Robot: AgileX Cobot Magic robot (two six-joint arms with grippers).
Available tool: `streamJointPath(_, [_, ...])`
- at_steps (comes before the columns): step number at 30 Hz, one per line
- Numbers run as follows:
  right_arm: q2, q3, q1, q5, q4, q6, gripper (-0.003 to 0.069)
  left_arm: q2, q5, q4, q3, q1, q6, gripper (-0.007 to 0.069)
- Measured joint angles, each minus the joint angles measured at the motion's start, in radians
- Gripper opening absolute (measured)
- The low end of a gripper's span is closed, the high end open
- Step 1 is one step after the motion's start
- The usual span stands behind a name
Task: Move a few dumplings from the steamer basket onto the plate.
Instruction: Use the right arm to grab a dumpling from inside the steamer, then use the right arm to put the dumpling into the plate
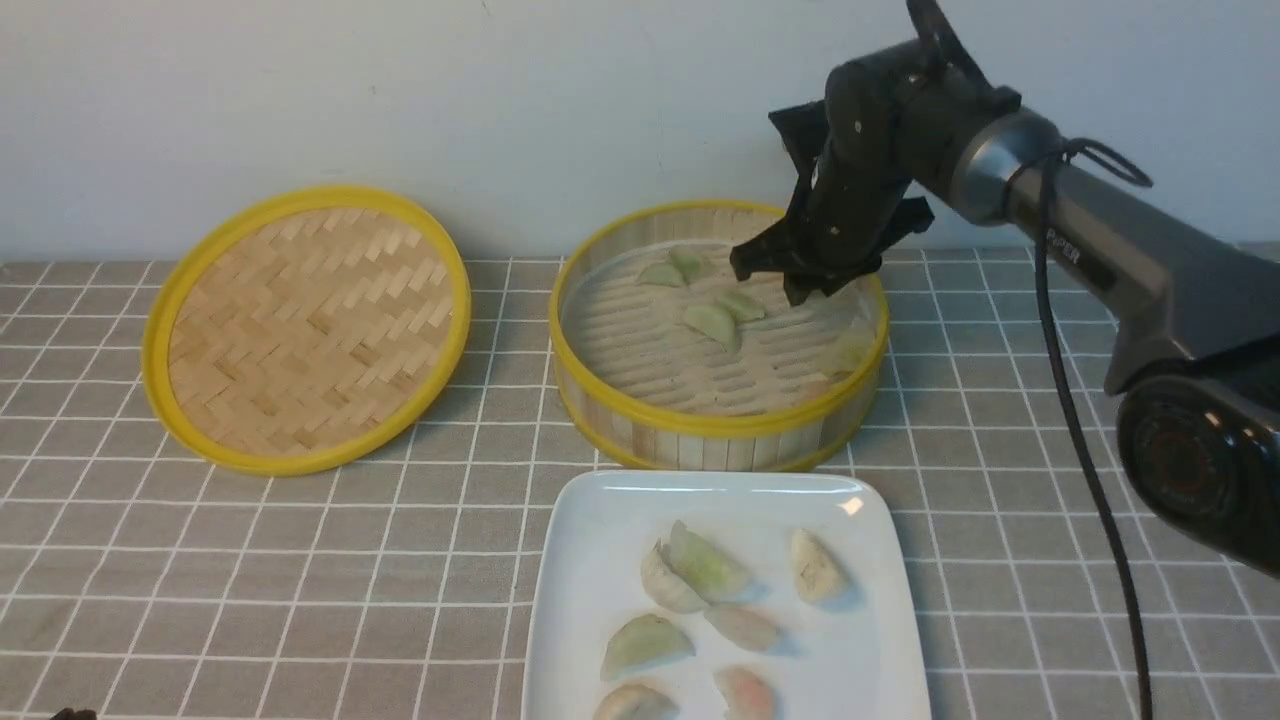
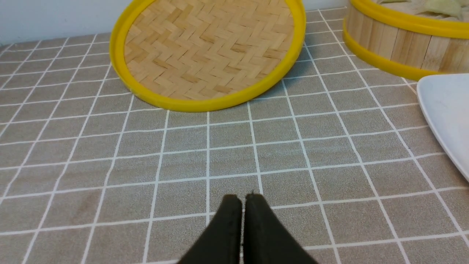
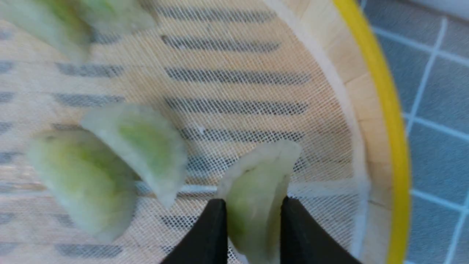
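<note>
Table (image 1: 300, 560): we see a grey cloth with a white grid; everything stands on it, and clock directions below are read on the front view, twelve o'clock toward the wall.
Right arm (image 1: 1100, 260): it reaches in from three o'clock and bends down over the far right part of the basket.
Lid (image 1: 305, 325): a flat woven round with a yellow rim, leaning against the wall at nine o'clock of the basket and apart from it.
Basket (image 1: 700, 425): round, bamboo, yellow rims, standing just beyond the plate at its twelve o'clock; a white mesh liner covers its floor.
Plate (image 1: 590, 560): white and glossy, nearest to us; seven dumplings (image 1: 708, 565) already lie on it, so we judge the task well along.
Right gripper (image 3: 253, 223): inside the basket near its right wall, the two black jaws partly closed, one on each side of a pale green dumpling (image 3: 256, 190); we judge it pinched, though not yet clearly lifted off the mesh.
Left gripper (image 2: 242, 220): parked low over bare cloth near the lid, jaws pressed together, holding nothing.
Loose dumplings (image 1: 712, 322): about four more rest on the basket floor toward eleven o'clock, two of them just beside the held one.
Step in hand: we judge this the grasp of one more dumpling.
Next move: we think a straight lift clear of the rim, then a carry toward six o'clock to a bare spot on the plate; the grip should stay gentle, since the dumpling looks soft.
</note>
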Motion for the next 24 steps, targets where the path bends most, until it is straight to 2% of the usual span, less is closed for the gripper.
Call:
streamJointPath(4, [-0.027, -0.041, 0.000, 0.018, 0.044, -0.012, 0.0165, 0.000, 0.000, 0.000, 0.000, 0.000, 0.000, -0.0005])
streamJointPath(6, [-0.086, -0.013, 0.000, 0.025, 0.144, -0.037, 0.0165, 0.000, 0.000, 0.000, 0.000, 0.000, 0.000, -0.0005])
streamJointPath(8, [-0.131, 0.027, 0.001, 0.025, 0.189, -0.056, 0.0165, 0.000, 0.000, 0.000, 0.000, 0.000, 0.000, -0.0005])
streamJointPath(10, [-0.264, 0.175, 0.012, 0.025, 0.273, -0.098, 0.0165, 0.000, 0.000, 0.000, 0.000, 0.000, 0.000, -0.0005])
streamJointPath(11, [-0.264, 0.175, 0.014, 0.025, 0.277, -0.099, 0.0165, 0.000, 0.000, 0.000, 0.000, 0.000, 0.000, -0.0005])
streamJointPath(12, [-0.357, 0.299, 0.030, 0.024, 0.290, -0.117, 0.0165, 0.000, 0.000, 0.000, 0.000, 0.000, 0.000, -0.0005])
streamJointPath(14, [-0.416, 0.389, 0.043, 0.024, 0.294, -0.126, 0.0165, 0.000, 0.000, 0.000, 0.000, 0.000, 0.000, -0.0005])
streamJointPath(21, [-0.601, 0.901, 0.186, 0.023, 0.296, -0.167, 0.0165, 0.000, 0.000, 0.000, 0.000, 0.000, 0.000, -0.0005])
streamJointPath(24, [-0.608, 1.009, 0.229, 0.011, 0.295, -0.162, 0.0165, 0.000, 0.000, 0.000, 0.000, 0.000, 0.000, -0.0005])
